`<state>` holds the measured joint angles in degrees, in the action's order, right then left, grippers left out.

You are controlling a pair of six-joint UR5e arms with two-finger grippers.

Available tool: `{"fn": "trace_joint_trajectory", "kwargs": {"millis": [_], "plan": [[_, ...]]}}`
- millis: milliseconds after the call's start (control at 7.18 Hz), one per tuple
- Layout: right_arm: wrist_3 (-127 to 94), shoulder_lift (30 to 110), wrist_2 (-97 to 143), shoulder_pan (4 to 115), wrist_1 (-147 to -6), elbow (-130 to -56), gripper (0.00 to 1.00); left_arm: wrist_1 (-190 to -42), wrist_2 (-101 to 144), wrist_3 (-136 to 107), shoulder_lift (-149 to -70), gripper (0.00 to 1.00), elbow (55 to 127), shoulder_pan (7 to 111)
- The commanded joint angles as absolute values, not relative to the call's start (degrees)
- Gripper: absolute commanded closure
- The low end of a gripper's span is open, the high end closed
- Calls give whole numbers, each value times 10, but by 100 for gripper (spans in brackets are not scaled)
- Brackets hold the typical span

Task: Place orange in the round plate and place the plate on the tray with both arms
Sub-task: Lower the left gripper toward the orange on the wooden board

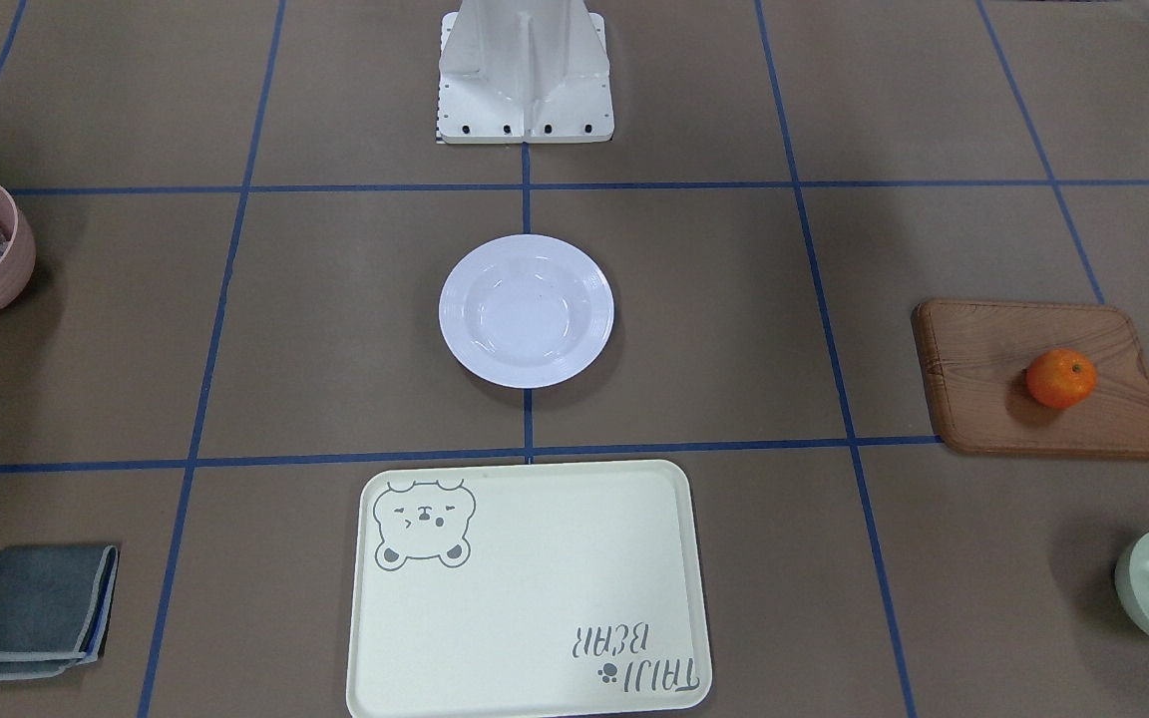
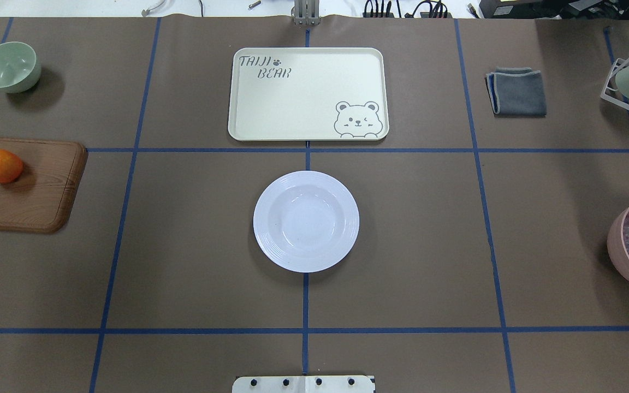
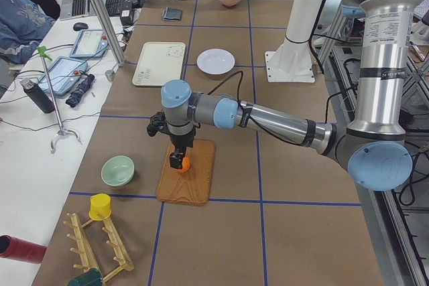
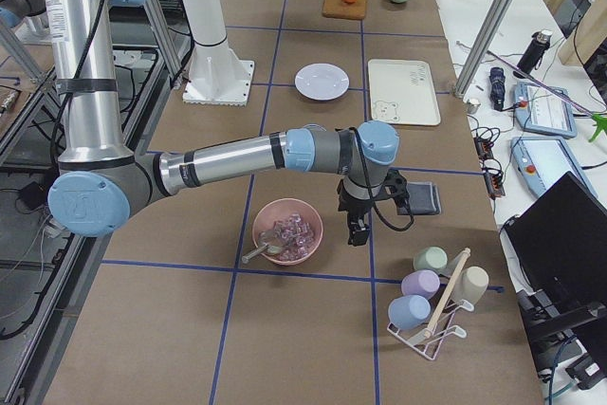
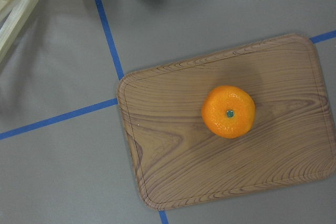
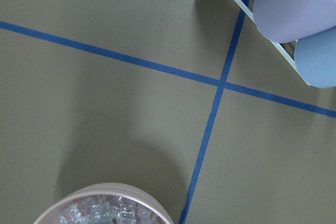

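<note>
The orange rests on a brown wooden board, stem spot up. In the exterior left view my left gripper hangs well above the orange; I cannot tell whether it is open or shut. The white round plate sits empty at the table's centre. The cream tray lies empty beyond the plate, on the far side from the robot. My right gripper hovers over bare table beside a pink bowl, its state unclear.
A pale green bowl stands beyond the board. A folded grey cloth lies right of the tray. A rack of cups stands near the right gripper. The robot's white base stands behind the plate.
</note>
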<state>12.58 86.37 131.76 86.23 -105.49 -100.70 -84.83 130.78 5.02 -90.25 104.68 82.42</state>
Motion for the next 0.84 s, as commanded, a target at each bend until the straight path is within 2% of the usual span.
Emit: {"fn": "trace_joint_trajectory", "kwargs": {"millis": [0, 278, 696], "plan": [[126, 863, 1319, 862, -1053, -1011, 0, -852, 1308, 50, -903, 2, 1049, 822], [126, 864, 1319, 862, -1052, -1012, 0, -855, 1308, 22, -910, 2, 1031, 798], [122, 864, 1328, 862, -1052, -1012, 0, -1014, 1306, -68, -960, 2, 912, 721]]}}
